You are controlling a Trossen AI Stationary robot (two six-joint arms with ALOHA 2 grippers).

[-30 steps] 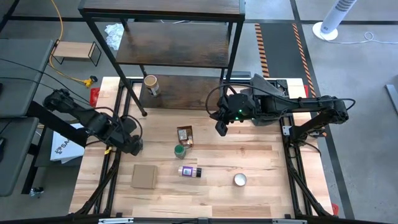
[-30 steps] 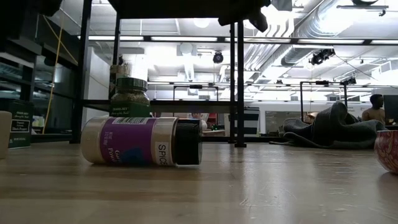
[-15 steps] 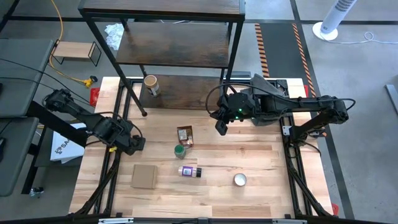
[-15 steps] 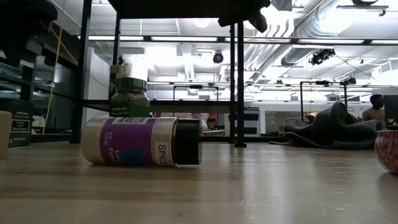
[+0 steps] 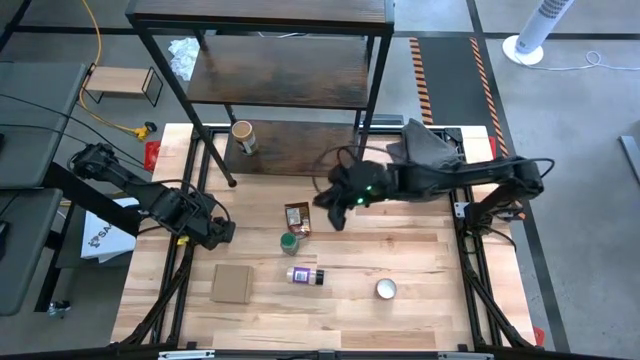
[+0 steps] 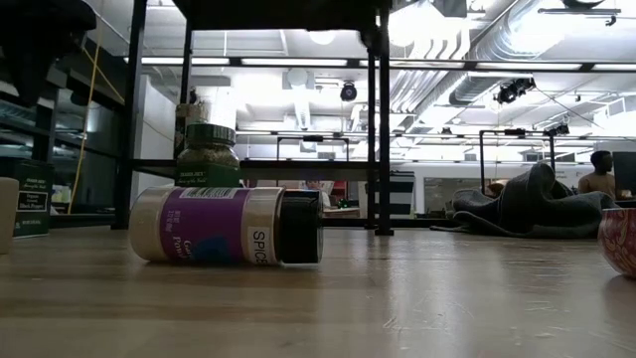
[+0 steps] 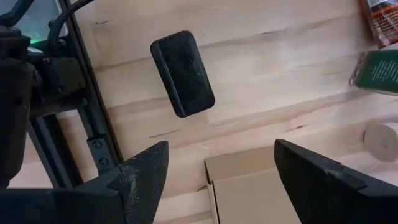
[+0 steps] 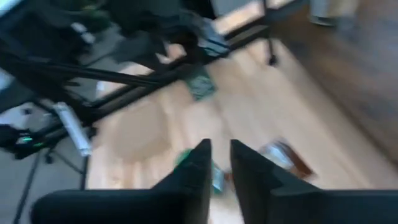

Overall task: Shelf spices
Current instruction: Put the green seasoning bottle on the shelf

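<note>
Table, high view: pale wood table (image 5: 400, 320) with the shelf (image 5: 290, 70) at its 12 o'clock edge
Shelf contents, high view: tan-lidded jar (image 5: 242, 135) upright on the lowest board, the only spice I can see shelved
Right gripper, high view: right gripper (image 5: 335, 212) reaches to mid-table; brown-orange pouch (image 5: 297, 216) just beside it at 9 o'clock, long axis running 12 to 6
Nearer arm, high view: right one for the pouch; left gripper (image 5: 222, 230) sits well off at the pouch's 9 o'clock
Others, high view: green-lidded jar (image 5: 289, 242) upright at the pouch's 6 o'clock; purple-label jar (image 5: 304, 275) on its side, axis 9 to 3, dark cap toward 3
Non-spices, high view: cardboard square (image 5: 232, 283) and silvery disc (image 5: 386, 289) near the 6 o'clock edge
Low view: purple-label jar (image 6: 224, 226) lying flat, green-lidded jar (image 6: 207, 154) standing behind it; a person (image 6: 599, 174) far back in the room
Left wrist view: left gripper (image 7: 221, 168) spread wide, nothing between; small dark tin (image 7: 182, 73) on bare wood ahead, cardboard square (image 7: 249, 183) below the fingers
Right wrist view: right gripper (image 8: 219, 168) parted only a narrow slit, empty; brown-orange pouch (image 8: 283, 155) close ahead, blurred
Next move, my read: widen, then close across the pouch's short side
</note>
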